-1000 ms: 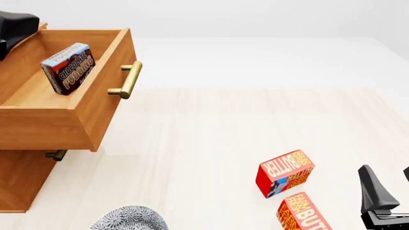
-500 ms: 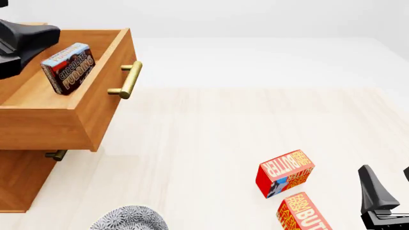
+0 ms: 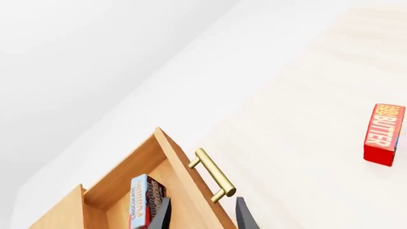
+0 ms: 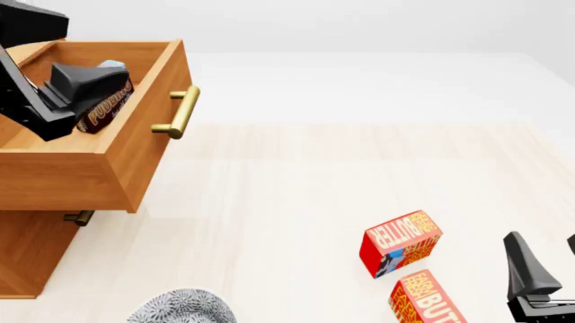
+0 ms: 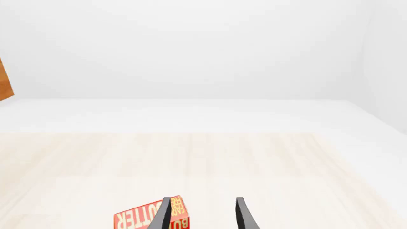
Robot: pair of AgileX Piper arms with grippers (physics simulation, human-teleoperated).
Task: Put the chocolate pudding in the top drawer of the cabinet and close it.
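The cabinet stands at the left with its top drawer pulled out. The chocolate pudding rests on edge inside the drawer; in the front view only a corner of the pudding peeks past my left gripper. That gripper hangs over the drawer, open and holding nothing, its fingers apart just short of the brass handle. My right gripper stays open low at the right, near the red butter boxes.
Two red butter boxes lie at the front right; one butter box sits just beyond the right fingers. A patterned plate is at the front edge. The lower drawer's handle pokes out under the open drawer.
My left gripper has swung right and down over the open drawer, covering most of the pudding. The pudding, the drawer and the right arm have not moved.
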